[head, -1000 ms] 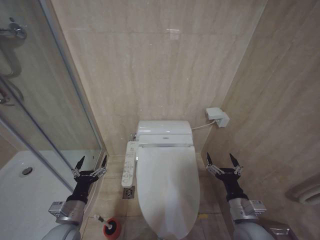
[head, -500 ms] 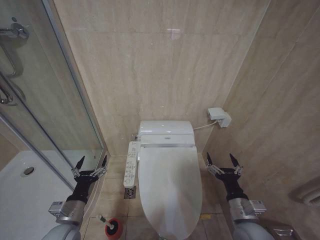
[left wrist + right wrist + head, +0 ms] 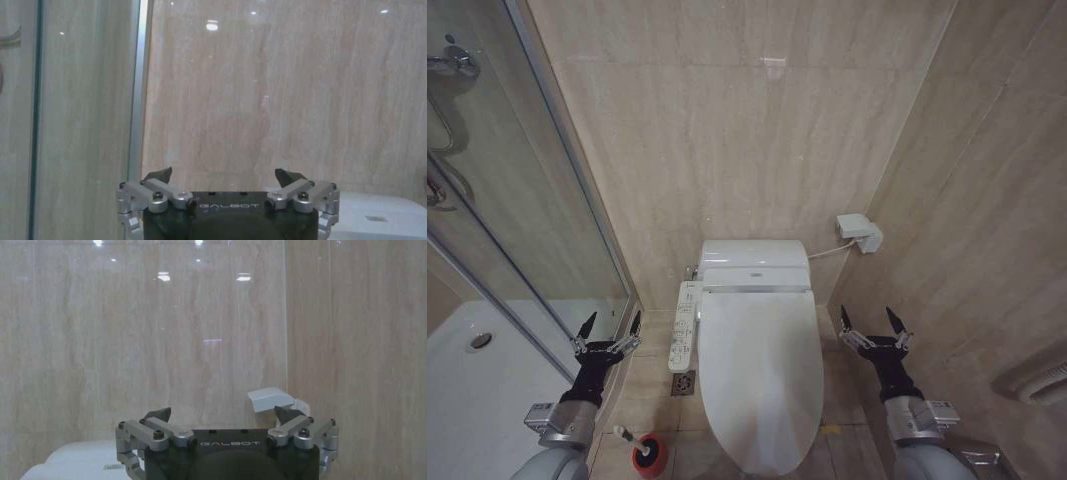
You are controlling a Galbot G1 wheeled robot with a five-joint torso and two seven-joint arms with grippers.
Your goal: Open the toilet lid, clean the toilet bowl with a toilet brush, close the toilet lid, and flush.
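Lid down; view swung slightly since a second ago, grippers in the same pose.
Left gripper (image 3: 608, 329) spread wide, empty, left of the bowl (image 3: 772, 465) beside the shower glass (image 3: 537, 250). Right gripper (image 3: 875, 325) spread wide, empty, right of the bowl. Lid (image 3: 759, 370) closed over the bowl. Brush (image 3: 624, 434) in red holder (image 3: 650, 456), on the floor left of the bowl.

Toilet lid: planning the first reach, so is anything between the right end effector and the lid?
Nothing visible. The right end effector hangs open beside the closed toilet lid, with bare floor between them. The left end effector hangs open on the other side.
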